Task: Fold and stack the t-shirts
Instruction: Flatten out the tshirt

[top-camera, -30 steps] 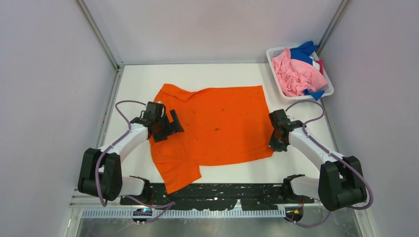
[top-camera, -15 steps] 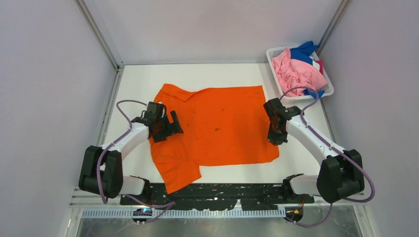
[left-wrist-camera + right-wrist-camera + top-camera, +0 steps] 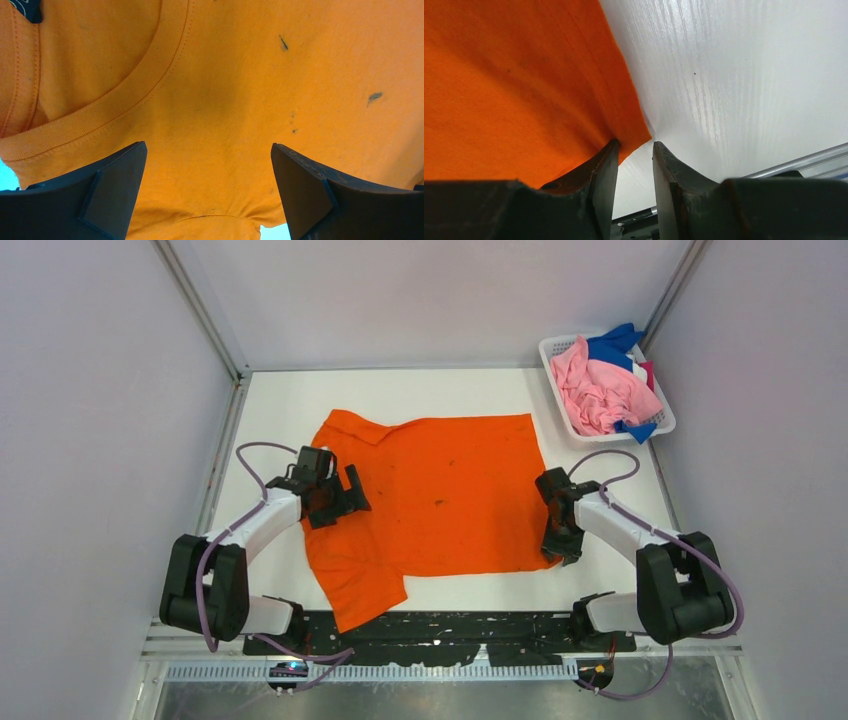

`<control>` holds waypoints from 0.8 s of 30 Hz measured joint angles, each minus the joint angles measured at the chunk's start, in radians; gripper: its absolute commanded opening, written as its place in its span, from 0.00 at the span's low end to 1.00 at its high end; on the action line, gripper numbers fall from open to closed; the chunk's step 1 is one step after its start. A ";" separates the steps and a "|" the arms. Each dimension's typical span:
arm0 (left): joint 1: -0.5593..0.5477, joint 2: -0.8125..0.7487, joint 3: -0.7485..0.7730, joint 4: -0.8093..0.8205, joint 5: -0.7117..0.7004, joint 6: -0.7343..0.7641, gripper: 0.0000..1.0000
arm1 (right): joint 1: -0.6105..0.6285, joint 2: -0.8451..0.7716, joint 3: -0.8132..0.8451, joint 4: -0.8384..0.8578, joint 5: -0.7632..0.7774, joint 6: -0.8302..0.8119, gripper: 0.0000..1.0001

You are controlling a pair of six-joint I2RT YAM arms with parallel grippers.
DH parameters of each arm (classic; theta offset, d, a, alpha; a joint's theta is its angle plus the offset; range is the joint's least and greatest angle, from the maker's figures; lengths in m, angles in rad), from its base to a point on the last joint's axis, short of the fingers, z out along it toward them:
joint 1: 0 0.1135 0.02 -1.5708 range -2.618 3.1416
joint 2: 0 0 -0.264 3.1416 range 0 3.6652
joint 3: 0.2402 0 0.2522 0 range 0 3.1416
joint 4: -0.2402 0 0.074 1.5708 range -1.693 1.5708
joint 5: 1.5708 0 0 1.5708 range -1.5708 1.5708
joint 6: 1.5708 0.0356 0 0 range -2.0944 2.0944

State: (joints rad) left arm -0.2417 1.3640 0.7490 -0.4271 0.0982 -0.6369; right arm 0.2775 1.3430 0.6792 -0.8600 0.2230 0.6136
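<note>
A bright orange t-shirt [image 3: 440, 500] with tiny dark specks lies spread on the white table; one sleeve trails toward the near edge. My left gripper [image 3: 337, 492] is open and low over the shirt's left side. In the left wrist view the gripper [image 3: 208, 146] straddles cloth [image 3: 225, 75] just below the ribbed collar. My right gripper [image 3: 562, 545] is at the shirt's near right corner. In the right wrist view its jaws [image 3: 635, 143] stand a narrow gap apart. The cloth corner [image 3: 514, 90] lies against the left finger, and bare table shows in the gap.
A white mesh basket [image 3: 666, 410] at the far right corner holds a crumpled pink shirt [image 3: 600, 390], a blue one [image 3: 615, 340] and a bit of magenta [image 3: 648, 371]. Grey walls enclose the table. A black rail runs along the near edge [image 3: 450, 625].
My right gripper went along the shirt's right edge, first away, then back to its near right corner. The shirt's right hem shifted slightly. The left arm has not moved.
</note>
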 measured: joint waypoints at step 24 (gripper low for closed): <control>0.000 -0.008 0.000 -0.004 0.007 0.016 0.99 | -0.006 -0.148 0.005 0.119 -0.039 -0.024 0.05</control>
State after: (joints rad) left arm -0.2417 1.3563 0.7490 -0.4309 0.1055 -0.6212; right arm 0.2718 1.1954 0.6846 -0.7406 0.1841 0.5900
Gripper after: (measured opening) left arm 0.994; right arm 0.073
